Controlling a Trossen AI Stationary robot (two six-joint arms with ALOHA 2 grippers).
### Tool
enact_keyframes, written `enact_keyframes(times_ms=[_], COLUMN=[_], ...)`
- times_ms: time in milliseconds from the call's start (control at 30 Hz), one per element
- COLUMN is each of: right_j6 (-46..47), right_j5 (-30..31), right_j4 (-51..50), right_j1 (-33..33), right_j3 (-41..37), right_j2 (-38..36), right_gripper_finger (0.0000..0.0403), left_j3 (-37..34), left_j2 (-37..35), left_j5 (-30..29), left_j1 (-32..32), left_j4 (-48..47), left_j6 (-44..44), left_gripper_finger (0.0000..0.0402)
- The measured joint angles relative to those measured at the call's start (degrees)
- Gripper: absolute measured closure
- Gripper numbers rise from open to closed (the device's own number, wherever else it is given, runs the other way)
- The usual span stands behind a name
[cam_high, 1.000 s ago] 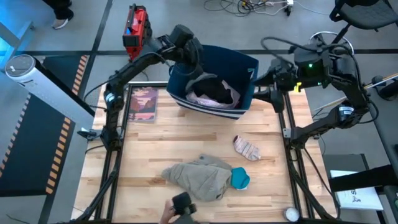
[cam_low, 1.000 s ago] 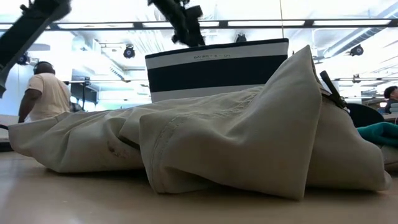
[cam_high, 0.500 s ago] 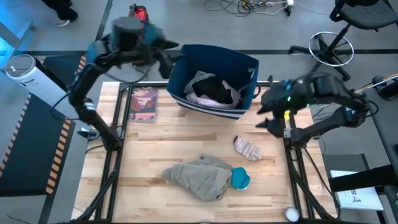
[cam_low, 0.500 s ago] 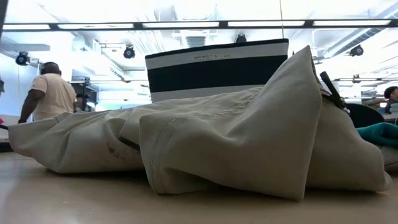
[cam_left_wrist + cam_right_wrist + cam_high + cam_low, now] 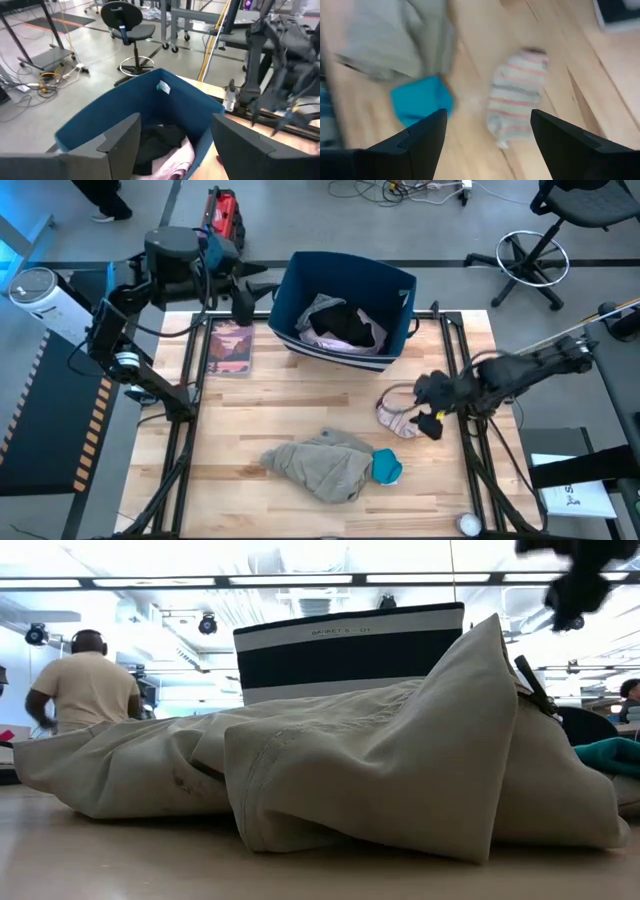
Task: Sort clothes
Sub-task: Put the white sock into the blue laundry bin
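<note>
Right pincer (image 5: 422,423) is coming down, still well above the worktop (image 5: 300,395) near its right edge, just beside the striped sock (image 5: 397,419). In the right wrist view its two fingers (image 5: 420,137) stand wide apart with nothing between them, the sock (image 5: 514,102) lying flat on the wood ahead and the teal piece (image 5: 421,99) off to one side.

Left pincer (image 5: 243,298) hangs at the far left corner, above the worktop's edge, between the book (image 5: 231,346) and the bin (image 5: 345,308). Its fingers (image 5: 122,145) are spread too, empty, looking into the bin (image 5: 150,107), where a black garment (image 5: 157,142) and a pink one (image 5: 172,162) lie heaped.

From above, the bin sits at the far middle of the worktop with pale and black clothes (image 5: 340,325) piled inside. The grey-beige garment (image 5: 320,463) is crumpled near the front edge, the teal piece (image 5: 386,466) touching its right side. The sock lies apart from both, between that pile and the bin.

At table height the grey-beige garment (image 5: 330,770) fills the picture, the bin (image 5: 348,650) behind it, and a person (image 5: 85,690) stands in the room beyond.
</note>
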Motion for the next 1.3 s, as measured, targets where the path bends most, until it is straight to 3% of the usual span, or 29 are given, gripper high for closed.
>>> enact_keyframes(times_ms=[233,467,667,900,1167,1300], right_j6=[5.9,10.74,12.71,8.89,4.31,-0.59], right_j5=[1.54,1.55,3.44,1.74,2.98,6.39], right_j4=[10.57,21.8,23.37,21.63,11.66,5.66], right_j1=[3.13,3.32,3.35,3.31,3.25,2.96], right_j3=[-14.44,-23.89,-25.36,-20.52,-4.18,5.72], right_j2=[2.66,8.45,15.29,16.46,14.09,13.82], right_gripper_finger=[0.0137,0.0137,0.0202,0.0383,0.0398,0.0399], left_j3=[-0.03,-0.39,-0.42,-0.42,-0.42,-0.42], left_j2=[0.03,0.03,0.06,0.06,0.06,0.06], left_j5=[0.09,0.12,0.16,0.16,0.18,0.2], left_j1=[-0.72,-0.72,-0.83,-0.83,-0.85,-0.85], left_j4=[0.09,0.93,0.6,0.64,0.63,0.62], left_j6=[-1.67,-2.17,-3.42,-3.53,-3.1,-2.7], left_gripper_finger=[0.0169,0.0183,0.0187,0.0182,0.0187,0.0194])
